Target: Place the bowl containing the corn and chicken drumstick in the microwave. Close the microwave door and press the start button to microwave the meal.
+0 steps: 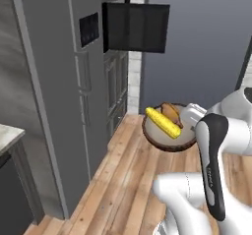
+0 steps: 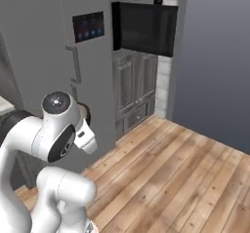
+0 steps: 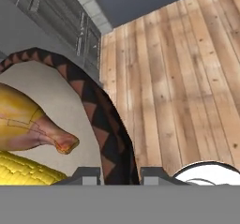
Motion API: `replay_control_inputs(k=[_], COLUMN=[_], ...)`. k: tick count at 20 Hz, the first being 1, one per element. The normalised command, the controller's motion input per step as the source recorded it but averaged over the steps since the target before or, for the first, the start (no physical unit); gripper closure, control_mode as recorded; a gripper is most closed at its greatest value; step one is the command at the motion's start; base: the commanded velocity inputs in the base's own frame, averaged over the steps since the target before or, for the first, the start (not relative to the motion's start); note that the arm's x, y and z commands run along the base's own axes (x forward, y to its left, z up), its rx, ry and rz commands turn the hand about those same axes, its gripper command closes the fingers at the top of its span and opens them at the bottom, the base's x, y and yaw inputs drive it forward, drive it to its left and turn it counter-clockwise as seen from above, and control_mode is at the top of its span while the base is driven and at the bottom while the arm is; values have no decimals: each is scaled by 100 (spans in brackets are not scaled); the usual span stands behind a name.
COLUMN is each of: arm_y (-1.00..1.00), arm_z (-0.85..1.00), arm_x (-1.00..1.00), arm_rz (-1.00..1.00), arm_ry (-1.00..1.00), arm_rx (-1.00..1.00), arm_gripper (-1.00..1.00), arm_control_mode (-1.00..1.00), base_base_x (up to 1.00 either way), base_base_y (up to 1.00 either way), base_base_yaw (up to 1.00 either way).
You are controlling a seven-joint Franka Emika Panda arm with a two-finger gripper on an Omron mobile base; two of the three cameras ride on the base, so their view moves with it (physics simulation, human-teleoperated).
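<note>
Gripper (image 3: 120,175) clamped on bowl (image 1: 165,141) rim, corn (image 1: 163,122) lying diagonally beside chicken drumstick (image 1: 171,112)

Bowl (image 1: 170,143): round, dark brown, patterned rim, pale inside; held upright in the air above the wooden floor. Corn (image 1: 163,122): yellow cob lying across the bowl. Chicken drumstick (image 1: 172,112): brown-orange, beside the corn. Microwave door (image 1: 136,27): black, swung open, high beside the grey fridge.

Open floor, door sticking out

The wooden floor (image 2: 185,168) is bare and wide. Up high, the microwave door (image 1: 136,27) swings out into the room beside the tall grey fridge (image 1: 64,81), partly blocking the way in.
</note>
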Motion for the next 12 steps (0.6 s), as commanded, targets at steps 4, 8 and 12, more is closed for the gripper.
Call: replay_control_inputs(k=[4,8,12], arm_y=[0,0,0], arm_z=[0,0,0], arm_x=[0,0,0], arm_rz=[0,0,0], arm_ry=[0,0,0], arm_rx=[0,0,0], arm_gripper=[100,100,100], arm_control_mode=[100,100,100], base_base_x=[42,69,91], base_base_y=[-100,-100,-84], base_base_yaw=[-27,-7,0])
